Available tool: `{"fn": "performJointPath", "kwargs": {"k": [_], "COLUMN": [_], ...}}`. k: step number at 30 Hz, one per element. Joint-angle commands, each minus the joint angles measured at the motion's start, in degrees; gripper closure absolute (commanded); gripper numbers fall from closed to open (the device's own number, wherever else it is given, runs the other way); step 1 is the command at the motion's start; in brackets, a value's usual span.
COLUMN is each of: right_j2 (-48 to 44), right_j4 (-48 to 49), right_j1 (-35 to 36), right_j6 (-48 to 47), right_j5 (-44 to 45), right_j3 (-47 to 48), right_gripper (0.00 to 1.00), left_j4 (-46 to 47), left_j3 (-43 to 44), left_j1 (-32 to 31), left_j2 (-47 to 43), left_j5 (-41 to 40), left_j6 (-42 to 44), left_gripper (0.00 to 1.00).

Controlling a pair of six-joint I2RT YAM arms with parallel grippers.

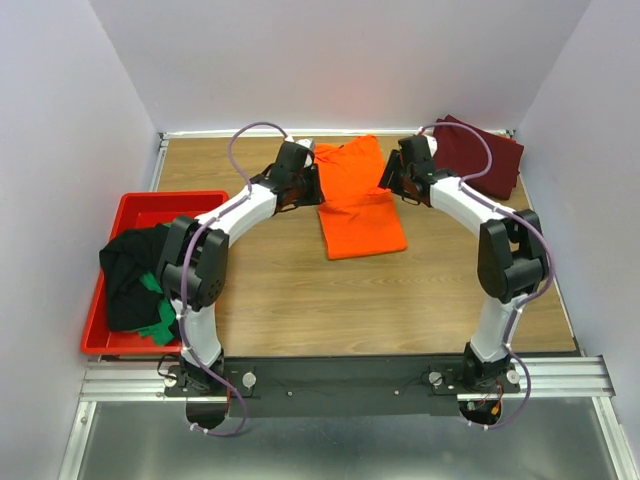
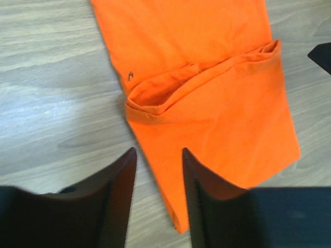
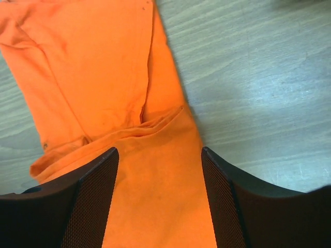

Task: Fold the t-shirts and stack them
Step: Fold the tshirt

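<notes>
The orange t-shirt (image 1: 358,200) lies partly folded on the table's far middle, with a fold seam across it. It also shows in the left wrist view (image 2: 207,93) and the right wrist view (image 3: 103,77). My left gripper (image 1: 308,174) is at the shirt's left edge, open, with the cloth's edge under the gap (image 2: 158,152). My right gripper (image 1: 393,178) is at the shirt's right edge, open wide over the cloth (image 3: 160,151). The maroon t-shirt (image 1: 486,155) lies folded at the back right. The black t-shirt (image 1: 128,270) and the green t-shirt (image 1: 158,325) sit bunched in the bin.
A red bin (image 1: 150,205) stands at the table's left edge. White walls close in the back and both sides. Bare wood lies in front of the orange shirt (image 1: 380,300). A dark part of the other gripper (image 2: 321,54) shows at the left wrist view's right edge.
</notes>
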Motion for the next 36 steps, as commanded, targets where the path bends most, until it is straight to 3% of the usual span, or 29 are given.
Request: {"fn": "performJointPath", "kwargs": {"k": [1, 3, 4, 6, 14, 24, 36], "right_j2": [-4.41, -5.55, -5.91, -6.26, -2.40, -0.55, -1.43], "right_j4": [0.53, 0.79, 0.88, 1.58, 2.90, 2.99, 4.83], "right_j1": [-0.13, 0.05, 0.05, 0.49, 1.37, 1.37, 1.89], "right_j6": [-1.35, -1.27, -1.35, -1.44, -2.06, -1.53, -0.48], "right_j5": [-2.49, -3.64, -3.82, -4.08, -6.54, -6.55, -5.06], "right_j3": [-2.55, -4.40, -5.20, -7.48, -7.58, -7.75, -12.67], "right_gripper": [0.30, 0.32, 0.33, 0.37, 0.39, 0.39, 0.39], "left_j4": [1.18, 1.36, 1.36, 1.45, 1.71, 1.28, -0.04], "left_j3": [-2.95, -4.62, -4.72, -4.81, 2.56, 12.32, 14.09], "left_j1": [-0.06, -0.93, -1.46, -3.13, -4.90, -1.82, -1.73], "left_j2": [-4.83, -4.92, -4.58, -3.35, 5.17, 17.47, 20.39], "left_j5": [0.37, 0.81, 0.55, 0.37, 0.64, -0.51, -0.59], "left_j6": [-0.29, -0.90, -0.99, -1.34, -2.22, -3.80, -4.68], "left_gripper": [0.74, 0.84, 0.95, 1.00, 1.00, 1.00, 0.99]}}
